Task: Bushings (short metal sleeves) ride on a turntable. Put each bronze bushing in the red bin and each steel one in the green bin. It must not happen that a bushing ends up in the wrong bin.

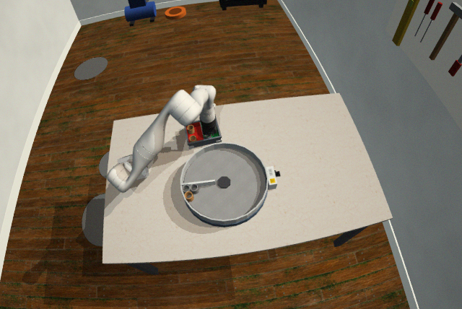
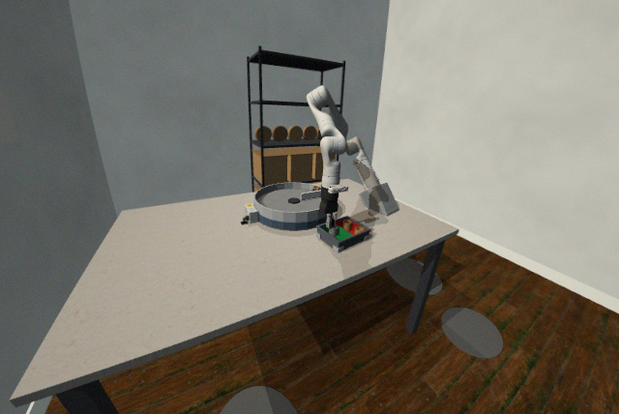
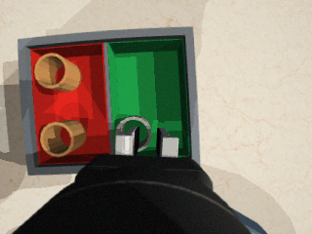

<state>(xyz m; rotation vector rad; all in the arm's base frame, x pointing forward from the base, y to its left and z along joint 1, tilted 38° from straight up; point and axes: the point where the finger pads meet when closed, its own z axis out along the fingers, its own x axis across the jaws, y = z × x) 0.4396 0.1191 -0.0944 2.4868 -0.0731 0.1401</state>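
My gripper [image 3: 147, 137] [image 2: 331, 224] is partly open over the green bin [image 3: 146, 73] [image 2: 343, 235] and holds nothing. A steel bushing [image 3: 120, 128] [image 2: 334, 231] stands in that bin, below and partly behind the left finger in the wrist view. Two bronze bushings, one [image 3: 72, 75] [image 2: 347, 224] and another [image 3: 78, 136] [image 2: 359, 230], are in the red bin [image 3: 97, 107] [image 1: 198, 135]. On the turntable [image 1: 234, 201], two steel bushings, one [image 1: 186, 190] and another [image 1: 194, 190], sit beside the white bar [image 1: 203, 182], with a bronze bushing [image 1: 189, 199] next to them.
A raised wall [image 1: 261, 200] [image 2: 292, 217] surrounds the turntable, close to the bins. A dark octagonal hub [image 1: 224, 182] is at its centre. A small white box [image 1: 271, 177] [image 2: 250, 212] stands at its outer side. A grey divider [image 3: 106, 88] separates the two bins.
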